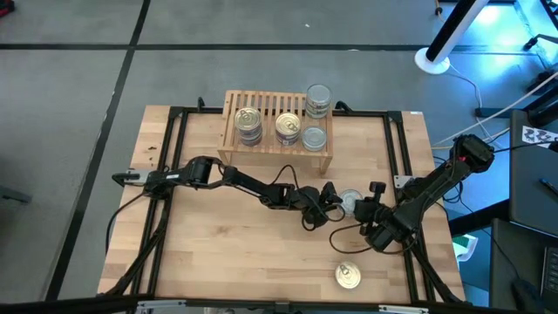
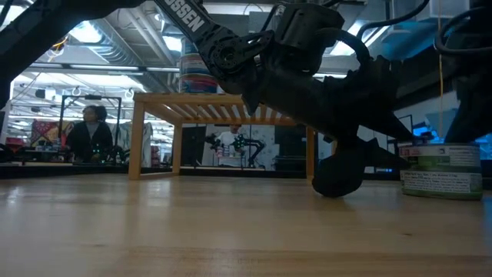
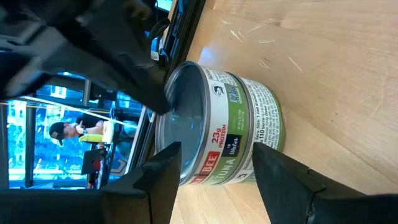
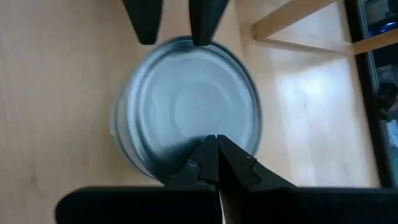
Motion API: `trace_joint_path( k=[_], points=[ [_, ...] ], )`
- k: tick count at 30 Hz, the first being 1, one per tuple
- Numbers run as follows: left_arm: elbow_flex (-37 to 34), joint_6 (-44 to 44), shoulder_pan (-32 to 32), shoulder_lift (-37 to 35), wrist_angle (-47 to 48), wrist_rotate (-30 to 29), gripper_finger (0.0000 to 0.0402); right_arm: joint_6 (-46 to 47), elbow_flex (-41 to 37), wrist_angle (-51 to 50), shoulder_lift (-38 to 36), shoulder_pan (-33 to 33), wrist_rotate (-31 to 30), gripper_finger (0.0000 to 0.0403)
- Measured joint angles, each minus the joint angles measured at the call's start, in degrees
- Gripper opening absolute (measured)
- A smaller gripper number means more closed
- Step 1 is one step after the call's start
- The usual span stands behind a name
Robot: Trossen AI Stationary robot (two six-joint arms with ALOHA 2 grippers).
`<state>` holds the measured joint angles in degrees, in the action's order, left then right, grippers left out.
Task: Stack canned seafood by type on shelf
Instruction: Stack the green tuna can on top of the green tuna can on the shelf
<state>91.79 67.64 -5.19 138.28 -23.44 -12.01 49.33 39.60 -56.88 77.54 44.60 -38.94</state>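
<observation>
Left end effector (image 3: pixel 211 180) beside silver-lidded tuna can (image 3: pixel 217 124)

Silver-lidded tin (image 1: pixel 350 201) stacked on another tin on table; four tins on shelf (image 1: pixel 232 139).

Shiny metal tin (image 3: pixel 217 124) (paper label), matt light-wood table (image 1: pixel 227 253)

overhead, table-level, two wrists near tin (image 3: pixel 217 127)
</observation>
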Motion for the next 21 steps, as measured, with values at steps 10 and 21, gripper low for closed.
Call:
trace_joint_path(
  k=[10,21],
  points=[
    [0.00,0.00,-0.02,0.00,0.06,0.04,0.0194,-2.05,-1.77,7.17,-0.02,-0.04,-0.66,0.0001],
    [0.00,0.02,-0.72,0.00,0.05,-0.15,0.0194,-2.74,0.25,6.59,-0.19,0.00,0.21,0.0001]
  ],
)
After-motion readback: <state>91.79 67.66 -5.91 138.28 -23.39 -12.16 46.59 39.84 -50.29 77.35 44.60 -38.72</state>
